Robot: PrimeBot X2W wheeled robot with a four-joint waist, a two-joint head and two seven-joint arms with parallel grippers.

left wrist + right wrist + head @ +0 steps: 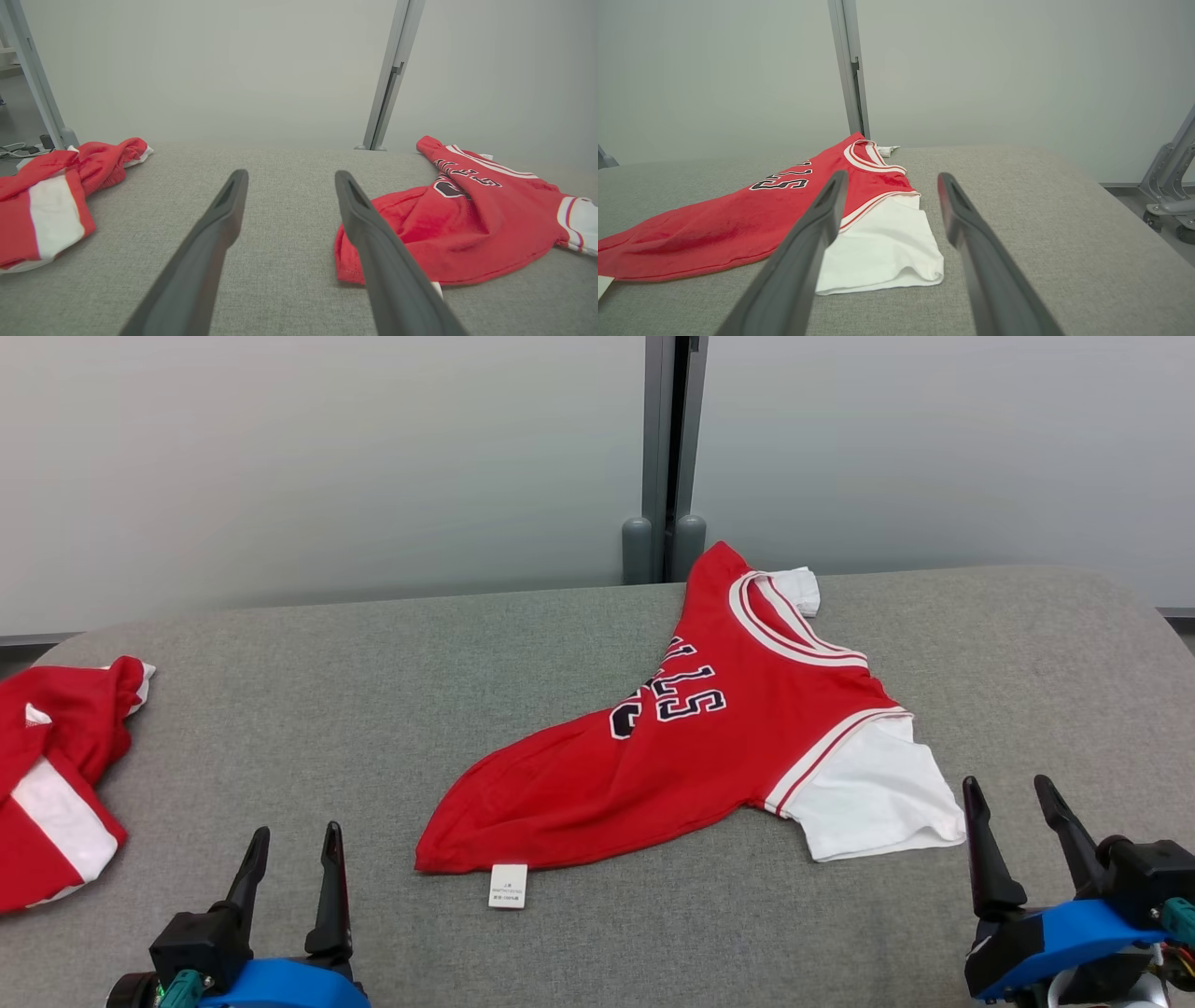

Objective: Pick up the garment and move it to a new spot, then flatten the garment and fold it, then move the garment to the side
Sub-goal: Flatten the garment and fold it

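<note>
The red shirt [709, 737] lies rumpled and partly doubled over on the grey table [373, 644], ahead of both sets of fingers and touching neither. Its red hem corner and small white label [507, 885] sit just ahead and to the right of the left gripper [296, 833]. Its white sleeve [873, 793] lies just ahead and to the left of the right gripper [1007, 784]. Both grippers hover with fingers spread wide and nothing between them. The likeliest trouble from here is a poor pinch. Because the cloth is doubled, fingers closing on the hem may catch only the top layer, and the shirt would then hang twisted rather than spread. Fingers coming down too steeply could press into the table's fabric cover and slide off the thin cloth. A second red garment [56, 775] lies well off to the left of the left fingers, and carrying the shirt that way could tangle the two.
</note>
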